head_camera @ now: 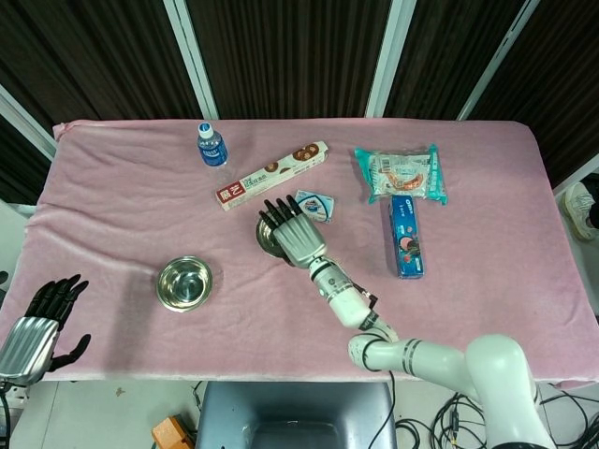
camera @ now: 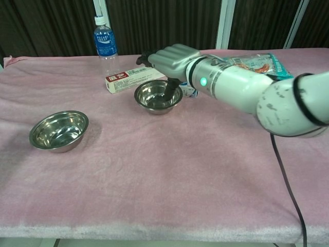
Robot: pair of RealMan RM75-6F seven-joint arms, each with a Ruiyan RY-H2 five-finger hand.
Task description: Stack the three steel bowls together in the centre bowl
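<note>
In the middle of the pink cloth, one steel bowl (head_camera: pixel 267 238) (camera: pixel 154 98) sits nested inside the centre bowl. My right hand (head_camera: pixel 294 236) (camera: pixel 175 57) lies over its right side and hides that part in the head view. The thumb reaches down inside the bowl and the fingers stretch across above the rim, but the hand has let go of the upper bowl. Another steel bowl (head_camera: pixel 184 282) (camera: pixel 58 130) stands alone at the front left. My left hand (head_camera: pixel 42 323) hangs off the table's front-left corner, fingers apart and holding nothing.
Behind the centre bowl lie a long biscuit box (head_camera: pixel 272 174) (camera: pixel 123 78) and a small packet (head_camera: pixel 312 204). A water bottle (head_camera: pixel 211 145) (camera: pixel 105 42) stands at the back left. A snack bag (head_camera: pixel 402 173) (camera: pixel 252 60) and a blue box (head_camera: pixel 405 236) lie to the right.
</note>
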